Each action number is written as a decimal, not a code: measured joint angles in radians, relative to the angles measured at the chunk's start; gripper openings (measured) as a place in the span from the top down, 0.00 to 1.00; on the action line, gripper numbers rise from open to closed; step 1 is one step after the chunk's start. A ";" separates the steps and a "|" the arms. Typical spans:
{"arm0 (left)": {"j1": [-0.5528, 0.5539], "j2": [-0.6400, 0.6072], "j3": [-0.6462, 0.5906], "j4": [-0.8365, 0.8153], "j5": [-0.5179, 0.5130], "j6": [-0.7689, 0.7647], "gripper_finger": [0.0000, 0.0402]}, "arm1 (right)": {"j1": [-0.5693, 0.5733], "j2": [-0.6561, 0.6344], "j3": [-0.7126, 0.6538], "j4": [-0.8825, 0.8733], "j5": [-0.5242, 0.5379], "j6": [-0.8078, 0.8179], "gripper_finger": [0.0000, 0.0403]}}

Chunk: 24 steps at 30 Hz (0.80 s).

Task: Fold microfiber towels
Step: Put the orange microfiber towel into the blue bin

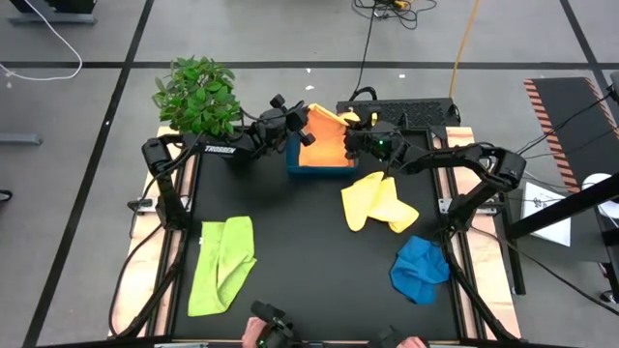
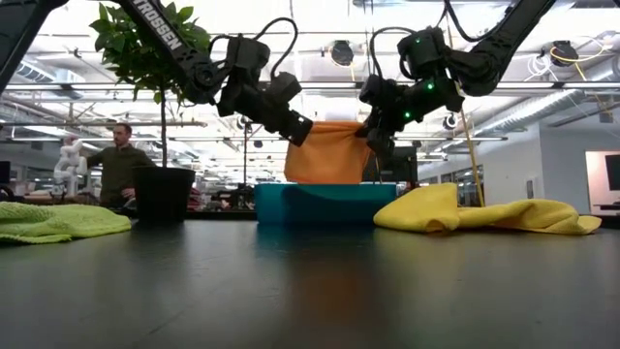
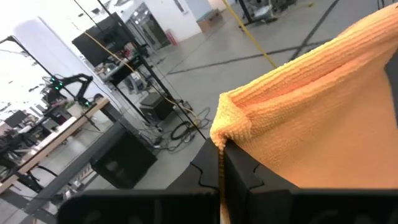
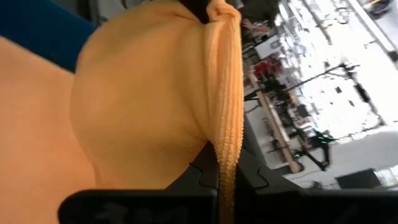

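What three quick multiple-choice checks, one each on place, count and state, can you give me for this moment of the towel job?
1. Where is the orange towel?
A. flat on the mat
B. held up over the teal tray
C. under the plant

2. How many towels lie loose on the black mat?
A. one
B. three
C. five

3. What state are the two hands in?
A. both open
B. only the left shut
C. both shut on the orange towel

Answers:
1 B, the low view shows it hanging between the hands above the tray.
2 B, lime green towel, pale yellow towel and blue towel.
3 C, left hand and right hand each pinch a corner.
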 joint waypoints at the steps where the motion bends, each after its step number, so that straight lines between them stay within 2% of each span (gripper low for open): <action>1: 0.002 0.000 0.000 -0.013 0.004 -0.001 1.00 | 0.000 0.000 0.000 -0.017 -0.008 0.005 1.00; 6: 0.013 0.003 0.000 -0.049 0.043 -0.004 1.00 | -0.003 0.005 0.000 -0.048 -0.011 0.009 1.00; 10: 0.033 0.038 0.004 -0.003 0.083 -0.004 1.00 | -0.017 0.005 0.000 -0.031 -0.015 0.009 1.00; 14: 0.062 0.082 0.025 0.018 0.145 -0.004 1.00 | -0.058 0.005 0.000 -0.025 -0.069 0.020 1.00; 19: 0.068 0.093 0.029 0.071 0.157 0.016 1.00 | -0.099 0.007 -0.001 -0.020 -0.118 0.033 1.00; 24: 0.070 0.093 0.029 0.109 0.156 0.066 1.00 | -0.109 0.007 -0.001 0.017 -0.121 0.029 1.00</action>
